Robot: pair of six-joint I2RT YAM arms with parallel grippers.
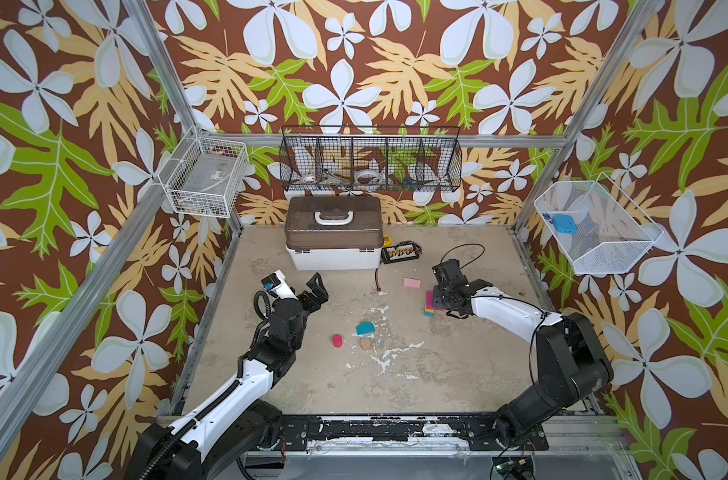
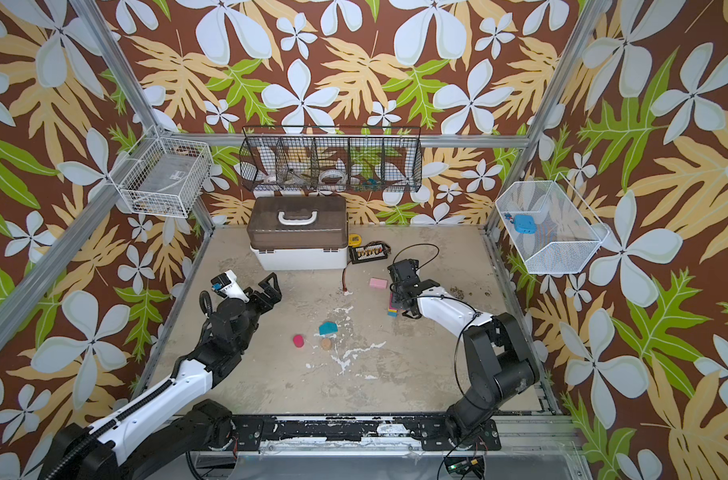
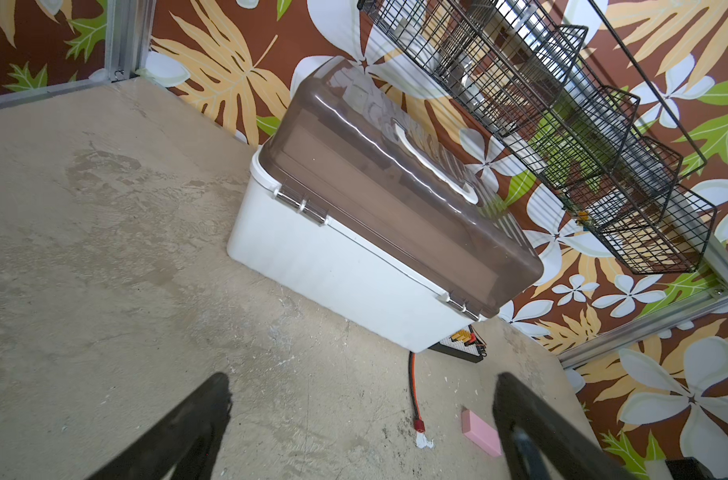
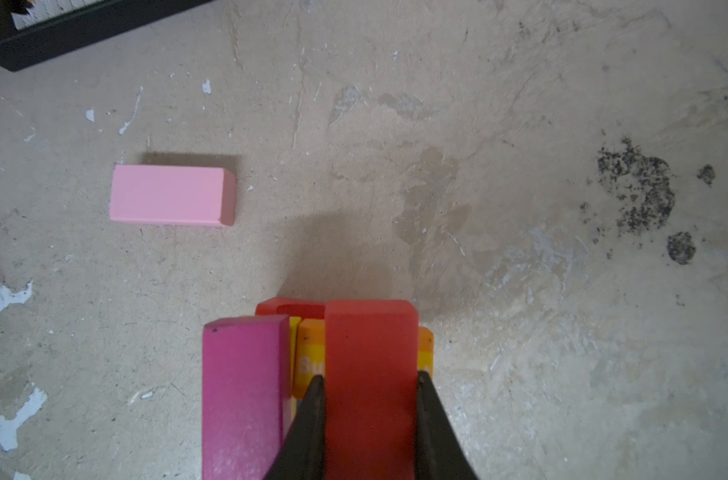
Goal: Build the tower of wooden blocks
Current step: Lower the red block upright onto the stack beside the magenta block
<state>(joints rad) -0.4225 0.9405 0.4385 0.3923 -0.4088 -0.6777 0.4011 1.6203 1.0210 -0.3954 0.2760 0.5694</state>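
Note:
The tower (image 1: 429, 306) (image 2: 393, 306) is a low multicoloured stack at the right, half hidden under my right wrist. My right gripper (image 4: 370, 376) is shut on a red bar (image 4: 370, 332), held lengthwise over the stack's yellow and orange blocks. A magenta bar (image 4: 244, 395) lies right beside it. A pink block (image 4: 171, 195) (image 1: 412, 283) lies flat on the floor just beyond. A teal roof piece (image 1: 365, 328), a crimson cylinder (image 1: 337, 340) and a tan cylinder (image 1: 366, 343) sit loose mid-floor. My left gripper (image 3: 362, 382) (image 1: 318, 291) hangs open and empty, left of centre.
A white toolbox with a brown lid (image 1: 333, 232) (image 3: 354, 249) stands at the back. Beside it are a black-and-orange electronic board (image 1: 400, 252) and a wire with a red plug (image 3: 414, 395). Wire baskets (image 1: 370, 160) hang on the walls.

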